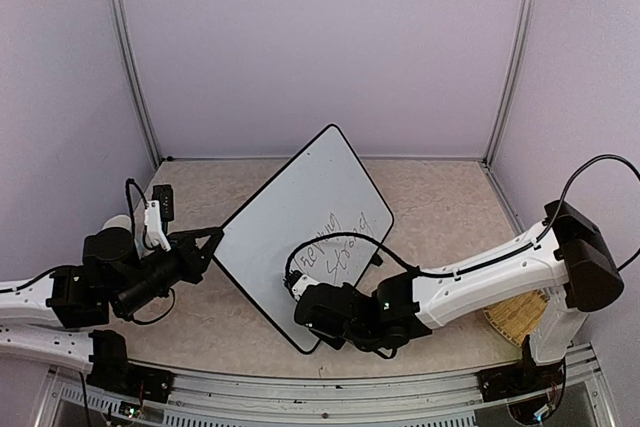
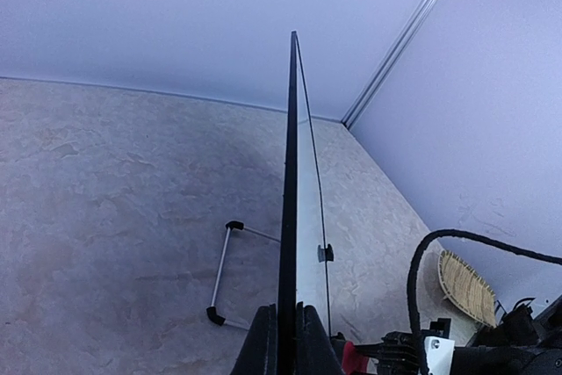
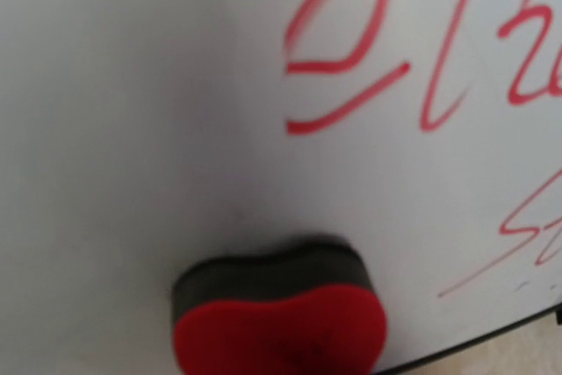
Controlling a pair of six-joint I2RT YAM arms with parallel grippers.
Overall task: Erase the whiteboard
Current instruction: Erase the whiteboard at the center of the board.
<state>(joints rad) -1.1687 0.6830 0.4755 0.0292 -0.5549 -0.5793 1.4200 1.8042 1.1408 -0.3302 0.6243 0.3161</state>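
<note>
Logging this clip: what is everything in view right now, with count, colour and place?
whiteboard: one, white with black frame, propped tilted mid-table
handwriting: a few lines, red in the right wrist view, on the board's near part
eraser: one, red with dark felt, against the board beside the writing
wire foot: one, silver with black tips, behind the board
woven mat: one, tan, near right corner
small black camera: one, far left, mounted on the left arm
table: one, beige marbled
left end effector: black, clamped on the board's left corner
right end effector: black, holding the eraser
</note>
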